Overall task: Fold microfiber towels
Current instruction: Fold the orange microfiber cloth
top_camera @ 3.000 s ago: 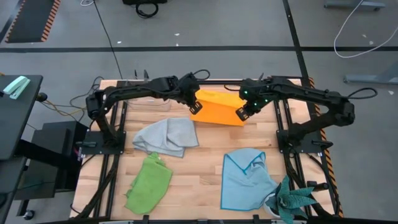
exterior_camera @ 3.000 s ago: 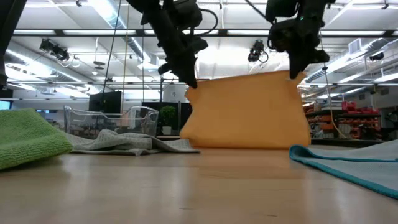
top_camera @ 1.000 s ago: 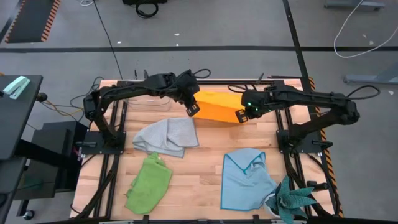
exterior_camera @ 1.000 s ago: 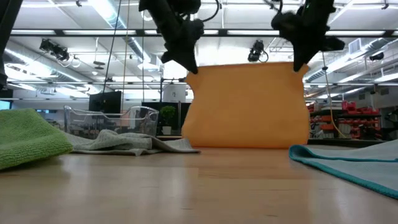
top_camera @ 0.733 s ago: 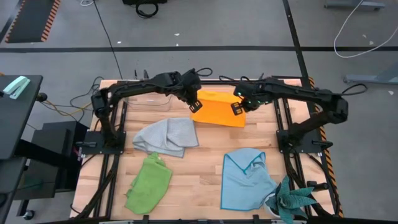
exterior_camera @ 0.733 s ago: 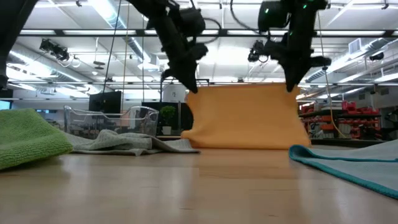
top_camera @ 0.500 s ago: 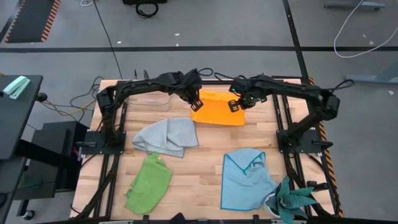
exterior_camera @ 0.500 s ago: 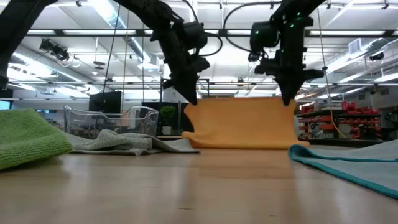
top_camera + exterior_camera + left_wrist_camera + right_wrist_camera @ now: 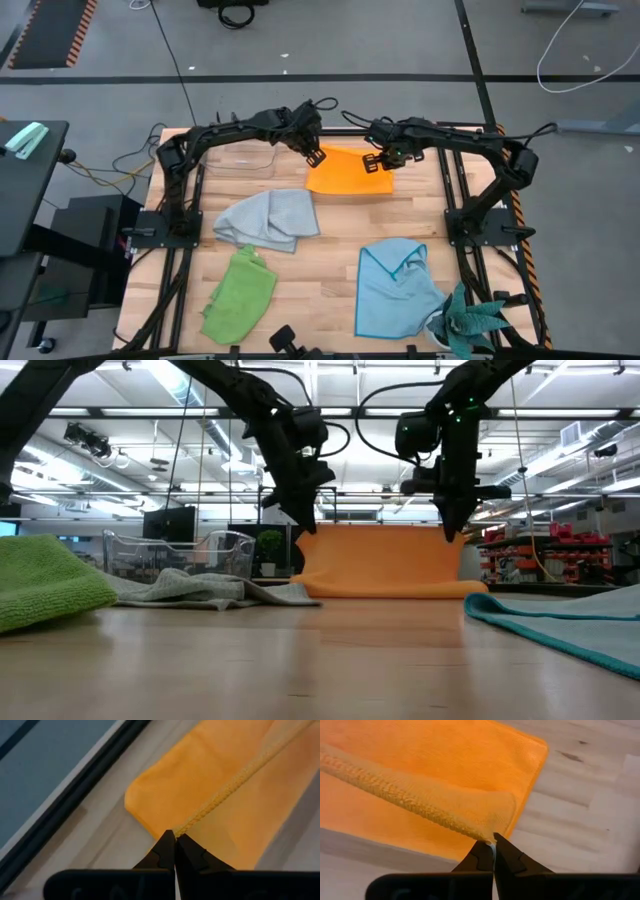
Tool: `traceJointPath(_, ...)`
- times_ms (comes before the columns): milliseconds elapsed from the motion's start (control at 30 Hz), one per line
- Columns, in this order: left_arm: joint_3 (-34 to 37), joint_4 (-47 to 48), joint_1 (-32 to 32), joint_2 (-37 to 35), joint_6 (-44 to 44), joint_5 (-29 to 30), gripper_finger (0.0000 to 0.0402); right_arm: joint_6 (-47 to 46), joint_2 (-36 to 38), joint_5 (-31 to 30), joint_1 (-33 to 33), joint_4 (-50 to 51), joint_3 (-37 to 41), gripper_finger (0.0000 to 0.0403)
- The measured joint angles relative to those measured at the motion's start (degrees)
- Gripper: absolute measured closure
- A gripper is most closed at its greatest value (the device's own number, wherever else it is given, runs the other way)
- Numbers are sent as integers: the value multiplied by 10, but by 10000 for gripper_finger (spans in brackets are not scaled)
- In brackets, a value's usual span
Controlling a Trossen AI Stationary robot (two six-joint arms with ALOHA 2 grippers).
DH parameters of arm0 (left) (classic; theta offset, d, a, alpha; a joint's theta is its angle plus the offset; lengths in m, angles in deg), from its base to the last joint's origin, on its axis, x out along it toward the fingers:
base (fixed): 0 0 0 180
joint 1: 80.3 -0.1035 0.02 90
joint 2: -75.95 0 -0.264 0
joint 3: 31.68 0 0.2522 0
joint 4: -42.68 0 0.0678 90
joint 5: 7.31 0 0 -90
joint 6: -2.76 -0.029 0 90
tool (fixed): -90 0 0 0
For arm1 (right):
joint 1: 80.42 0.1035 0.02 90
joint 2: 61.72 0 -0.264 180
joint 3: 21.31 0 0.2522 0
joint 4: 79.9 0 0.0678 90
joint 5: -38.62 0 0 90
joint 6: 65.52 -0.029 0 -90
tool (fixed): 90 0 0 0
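Four microfiber towels are counted on the counter (image 9: 330, 225). The orange-yellow towel (image 9: 340, 175) is found at the far middle of the counter, partly lifted: its far edge is held up at two corners while the rest is draped down onto the wood, as is seen in the low view (image 9: 385, 560). The left corner is pinched by the left gripper (image 9: 314, 157), whose jaws are pressed together on the stitched hem, as shown in the left wrist view (image 9: 174, 840). The other corner is pinched in the same way by the right gripper (image 9: 372, 166), its jaws closed on a folded-over corner in the right wrist view (image 9: 492, 845).

The grey towel (image 9: 270, 220) is laid crumpled at the left middle, near the orange-yellow one but apart from it. The lime green towel (image 9: 240, 295) is bunched at the near left, just beside the grey one. The light blue towel (image 9: 395, 285) is spread at the near right with one corner turned over.

One clear plastic box (image 9: 240, 160) is set at the far left, partly hidden under the left arm. One teal spiky-leaved plant (image 9: 475, 325) is placed at the near right corner, cut off by the picture's edge; the light blue towel's corner is touched by its leaves. In the low view the light blue towel (image 9: 560, 620) and the lime green towel (image 9: 50, 580) are each cut off at the sides.
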Motion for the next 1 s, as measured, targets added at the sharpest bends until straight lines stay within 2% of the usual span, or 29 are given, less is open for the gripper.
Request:
traceJointPath(300, 0, -30, 0, 19, -15, -5, 397, -33, 1, -36, -1, 8, 0, 398)
traceJointPath(400, 0, -39, -2, 24, -15, -5, 383, -41, 1, -43, 0, 13, 1, 390)
traceJointPath(600, 1, -33, -11, 24, -19, 7, 344, -52, 1, -57, 2, 18, 2, 359)
traceJointPath(1000, 1, -36, -29, 22, -20, -18, 288, -53, 1, -55, 4, -2, 1, 287)
